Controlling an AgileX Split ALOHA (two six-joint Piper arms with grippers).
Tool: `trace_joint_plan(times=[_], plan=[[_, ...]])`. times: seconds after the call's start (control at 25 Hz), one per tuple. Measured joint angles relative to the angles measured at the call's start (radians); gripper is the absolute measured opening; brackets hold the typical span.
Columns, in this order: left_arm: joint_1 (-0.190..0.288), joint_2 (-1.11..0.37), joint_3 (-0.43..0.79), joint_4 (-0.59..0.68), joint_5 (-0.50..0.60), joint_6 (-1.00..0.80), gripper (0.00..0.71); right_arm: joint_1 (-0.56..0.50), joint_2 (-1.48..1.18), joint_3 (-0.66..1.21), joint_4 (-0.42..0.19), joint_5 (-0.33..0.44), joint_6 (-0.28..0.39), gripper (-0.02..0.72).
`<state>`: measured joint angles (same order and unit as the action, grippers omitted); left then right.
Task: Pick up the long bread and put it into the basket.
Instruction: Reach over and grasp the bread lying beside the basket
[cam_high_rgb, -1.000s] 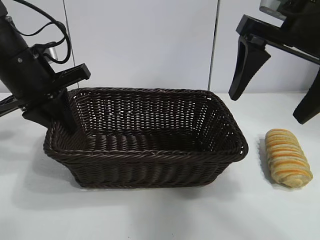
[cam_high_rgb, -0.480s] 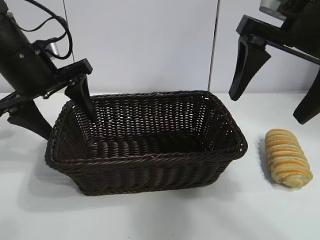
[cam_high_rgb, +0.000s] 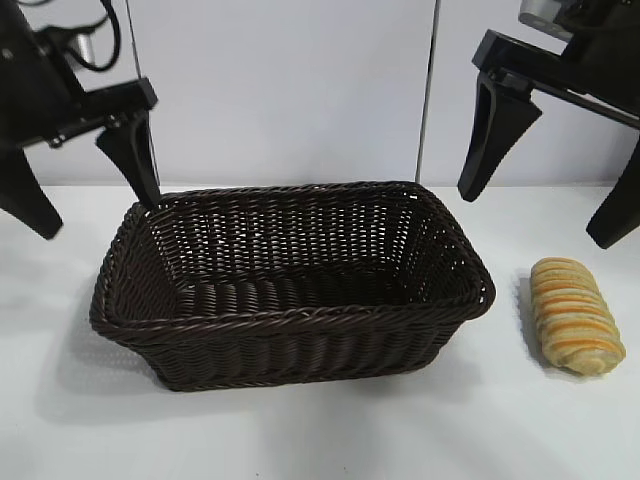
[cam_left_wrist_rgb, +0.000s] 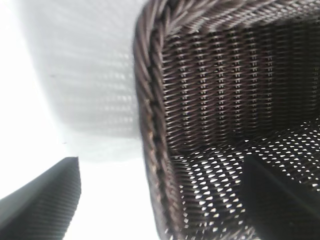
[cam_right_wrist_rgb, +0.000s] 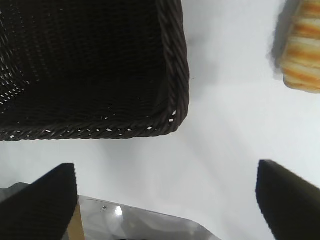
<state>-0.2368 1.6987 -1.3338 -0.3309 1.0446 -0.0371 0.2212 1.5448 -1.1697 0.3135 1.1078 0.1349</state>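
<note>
Meanwhile both pincers, left pincer (cam_high_rgb: 85, 195) and right pincer (cam_high_rgb: 545, 205), wide, long bread (cam_high_rgb: 574, 315) beside basket (cam_high_rgb: 300, 320)

basket (cam_high_rgb: 290, 330): dark brown wicker I see woven in tight rows, with a braided rim of the same brown; small pale gaps show through the weave at its floor.
long bread (cam_high_rgb: 575, 315): golden-tan, ridged crosswise in stripes of pale yellow and orange-brown.
my left gripper (cam_high_rgb: 85, 175): plain black, both fingers.
my right gripper (cam_high_rgb: 555, 185): plain black as well, no markings.
table (cam_high_rgb: 320, 430): flat white, with soft grey shadow beside the basket.
wall (cam_high_rgb: 290, 90): pale grey-white panels, split by two thin dark vertical seams.
</note>
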Motion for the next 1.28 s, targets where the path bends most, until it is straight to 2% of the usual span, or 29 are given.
trace_joint_plan(times=[0.36, 0.96, 1.12, 1.28], plan=[[0.000, -0.003, 0.000, -0.051, 0.056, -0.003, 0.627, 0.000, 0.000, 0.000, -0.015, 0.001, 0.000, 0.695], [0.000, -0.003, 0.000, -0.054, 0.059, -0.041, 0.627, 0.000, 0.000, 0.000, -0.015, 0.023, 0.000, 0.695], [0.000, -0.003, 0.000, -0.093, 0.058, -0.039, 0.627, 0.000, 0.000, 0.000, -0.015, 0.025, 0.000, 0.695], [0.000, -0.003, 0.000, -0.121, 0.048, -0.035, 0.627, 0.000, 0.000, 0.000, -0.042, 0.024, 0.000, 0.695]])
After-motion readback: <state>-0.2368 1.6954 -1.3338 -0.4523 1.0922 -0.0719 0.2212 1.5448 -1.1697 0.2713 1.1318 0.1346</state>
